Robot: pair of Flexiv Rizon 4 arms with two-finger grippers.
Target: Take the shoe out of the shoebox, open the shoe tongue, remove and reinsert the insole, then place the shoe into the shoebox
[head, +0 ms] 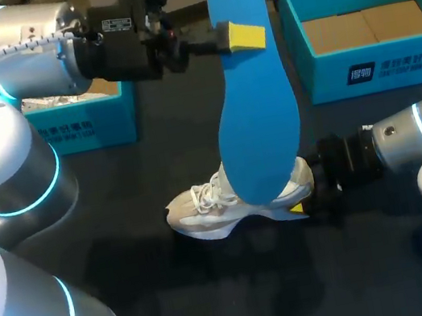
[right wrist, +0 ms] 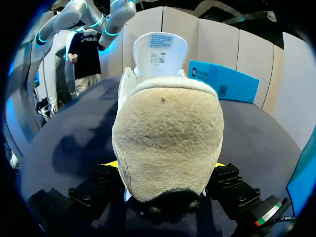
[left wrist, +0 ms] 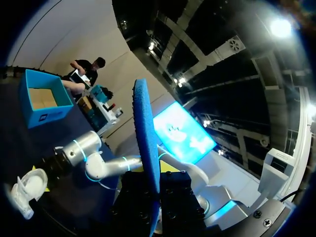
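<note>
Pinching the blue insole (head: 257,117) in the air, the left end effector (head: 243,36) shows removal is done. The right end effector (head: 303,191) grips the shoe (head: 211,207) on the desk (head: 178,295). Reinserting, then returning it to the shoebox (head: 375,67), remain.

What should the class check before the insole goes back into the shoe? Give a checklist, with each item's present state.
1. Insole fully out of the shoe: ok, it is held up in the air.
2. Left gripper shut on the insole: ok, the insole's edge runs between its fingers in the left wrist view.
3. Right gripper shut on the shoe: ok, the heel sits between its fingers.
4. Tongue open: ok, it stands up, lifted off the opening.
5. Shoe upright on the table: ok, sole down.
6. Insole lined up with the shoe's opening: cannot tell.
</note>
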